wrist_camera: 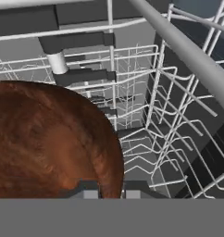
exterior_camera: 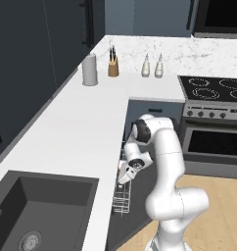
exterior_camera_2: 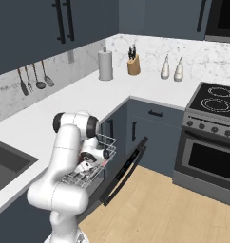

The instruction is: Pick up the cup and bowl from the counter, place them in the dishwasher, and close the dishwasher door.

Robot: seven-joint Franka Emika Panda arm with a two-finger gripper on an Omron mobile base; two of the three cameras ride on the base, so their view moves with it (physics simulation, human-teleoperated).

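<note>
A glossy reddish-brown bowl looms large on the left of the hand view, over the dishwasher's white wire rack. My gripper has its two fingertips close together astride the bowl's rim, shut on it. From the base, the gripper reaches down into the pulled-out rack below the white counter. The dishwasher door hangs open at a slant toward the floor. The cup is out of view.
A steel oven with a cooktop stands right of the dishwasher. A dark sink lies near left. A grey canister, knife block and white shakers line the back corner.
</note>
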